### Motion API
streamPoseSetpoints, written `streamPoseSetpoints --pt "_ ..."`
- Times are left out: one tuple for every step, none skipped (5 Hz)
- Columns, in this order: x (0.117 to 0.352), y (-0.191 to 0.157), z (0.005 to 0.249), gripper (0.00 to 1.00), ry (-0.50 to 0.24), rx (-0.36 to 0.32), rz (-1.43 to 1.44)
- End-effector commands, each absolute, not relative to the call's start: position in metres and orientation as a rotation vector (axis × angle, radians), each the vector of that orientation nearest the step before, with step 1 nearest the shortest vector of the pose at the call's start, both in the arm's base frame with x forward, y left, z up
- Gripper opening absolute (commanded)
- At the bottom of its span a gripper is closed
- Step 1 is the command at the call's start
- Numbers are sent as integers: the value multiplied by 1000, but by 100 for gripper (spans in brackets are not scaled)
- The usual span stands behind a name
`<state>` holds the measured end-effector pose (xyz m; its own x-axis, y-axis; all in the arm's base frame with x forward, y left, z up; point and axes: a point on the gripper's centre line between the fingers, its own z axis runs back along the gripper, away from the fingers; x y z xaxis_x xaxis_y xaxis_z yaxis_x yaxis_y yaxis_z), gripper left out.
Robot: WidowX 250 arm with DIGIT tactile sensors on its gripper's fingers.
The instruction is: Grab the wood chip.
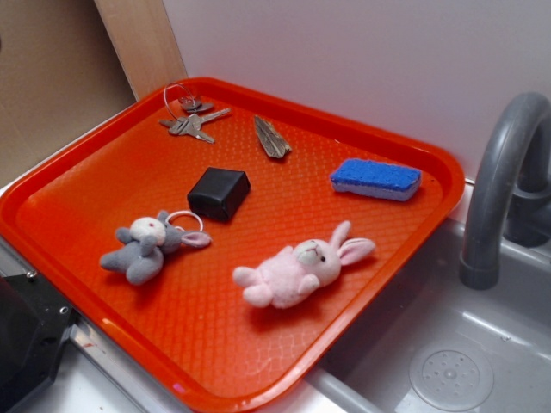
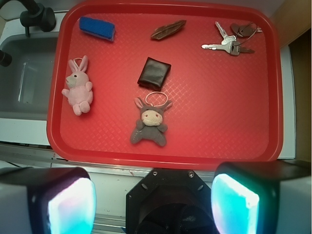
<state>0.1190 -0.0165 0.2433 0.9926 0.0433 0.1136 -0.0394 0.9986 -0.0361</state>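
**Wood chip untouched; approach not yet begun**

At the top centre of the wrist frame, the flat grey-brown sliver of weathered wood chip (image 2: pixel 168 29) lies on the textured red plastic tray (image 2: pixel 234 131), between the blue rectangular sponge (image 2: pixel 97 28) and the silver metal keys on a ring (image 2: pixel 229 43), clear of both. Its long axis runs nearly level across the frame, rising slightly to the right.

The hand (image 2: pixel 153 197) sits at the bottom edge, pads spread wide, holding nothing, well apart from the chip.

Recommendation: travel over the black box (image 2: pixel 154 73), turn the pads across the sliver's narrow width, descend to the tray and close at mid-length.
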Motion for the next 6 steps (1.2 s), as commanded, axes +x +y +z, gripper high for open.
streamPoseSetpoints --pt "119 -16 243 100 -115 -34 41" --pt "156 -24 242 100 -143 -37 139" --pt "199 -25 232 100 -162 -22 256" --pt "244 -21 213 100 -230 22 378" --pt "281 -2 180 100 -323 117 565" --pt "292 8 155 100 -399 165 679"
